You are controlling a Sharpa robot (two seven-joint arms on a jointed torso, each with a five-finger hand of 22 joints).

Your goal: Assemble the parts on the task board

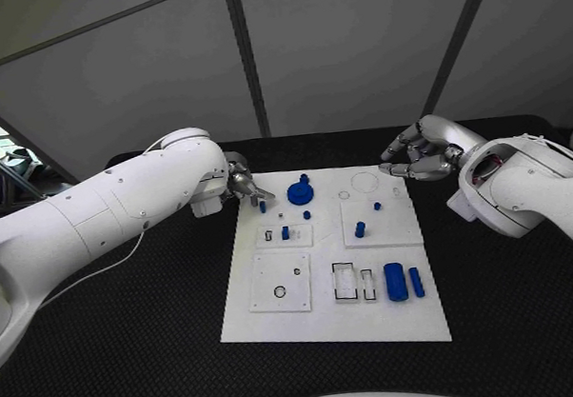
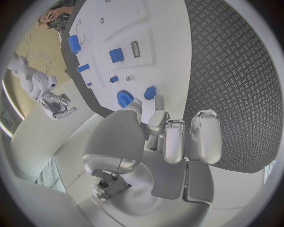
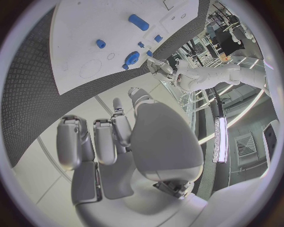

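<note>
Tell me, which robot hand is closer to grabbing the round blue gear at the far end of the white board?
Probably the left hand. Its fingertips sit at the task board's far left corner, right beside the blue gear. The right hand hovers off the far right corner, farther from the gear.

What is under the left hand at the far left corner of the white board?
Under the left hand, a small blue part shows at its fingertips on the board, beside the blue gear. The hand covers the corner itself.
</note>
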